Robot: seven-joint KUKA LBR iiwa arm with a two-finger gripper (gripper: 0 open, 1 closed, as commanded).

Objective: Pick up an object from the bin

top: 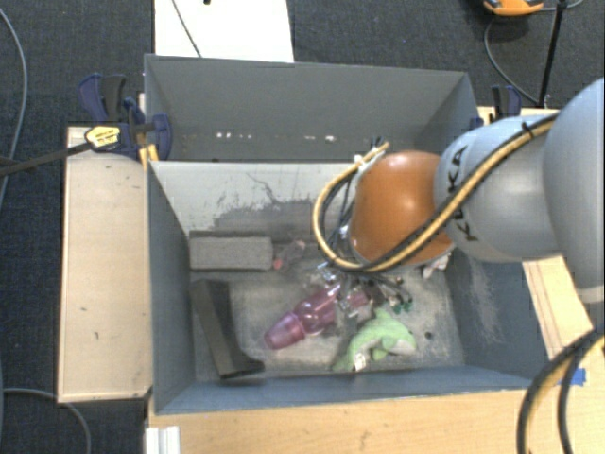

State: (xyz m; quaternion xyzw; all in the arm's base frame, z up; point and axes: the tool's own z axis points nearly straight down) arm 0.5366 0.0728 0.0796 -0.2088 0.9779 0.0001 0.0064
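The gripper hangs under the arm's orange cover, low over the middle of the bin floor; how wide it stands I cannot tell, since the cover hides it. At its 7 o'clock, close by, lies a purple translucent bottle-like thing, and at 5 o'clock a green soft toy. The purple thing's long axis runs from 8 o'clock to 2 o'clock, with its fat rounded end pointing to 8. For a sound grasp, I judge, the gripper should close across that axis near the thing's middle, clear of the toy.
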